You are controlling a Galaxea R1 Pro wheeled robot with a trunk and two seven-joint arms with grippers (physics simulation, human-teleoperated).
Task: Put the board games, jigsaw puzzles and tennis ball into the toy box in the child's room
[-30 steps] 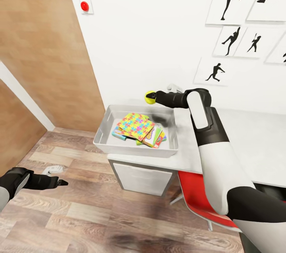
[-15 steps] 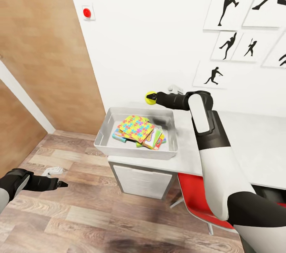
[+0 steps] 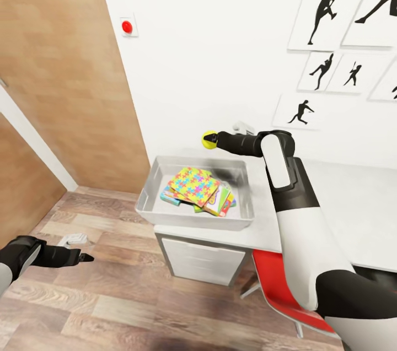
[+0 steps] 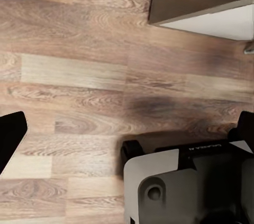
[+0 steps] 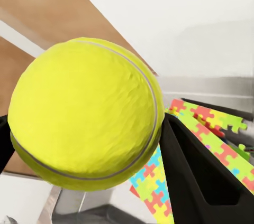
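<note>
My right gripper point(image 3: 210, 140) is shut on the yellow-green tennis ball point(image 3: 208, 140), holding it in the air above the far rim of the pale grey toy box point(image 3: 148, 192). The toy box stands at the left end of the table point(image 3: 353, 196). Inside it, a bright jigsaw puzzle point(image 3: 193, 184) lies on top of board games point(image 3: 222, 200). In the right wrist view the tennis ball point(image 5: 84, 118) sits large between black fingers point(image 5: 196, 174), with the jigsaw puzzle point(image 5: 211, 139) below. My left gripper point(image 3: 84, 257) hangs open low over the wood floor, holding nothing.
A white drawer unit point(image 3: 201, 259) stands under the table, and a red chair point(image 3: 278, 282) is beside it. A wooden panel point(image 3: 66, 75) lines the left wall. A red button point(image 3: 127, 26) and black silhouette pictures point(image 3: 325, 9) hang on the white wall. A small white part of my left wrist shows against the floor.
The whole picture has shifted slightly, so the camera moved. The tennis ball stays in my right gripper over the toy box's far rim. The left arm is still.
</note>
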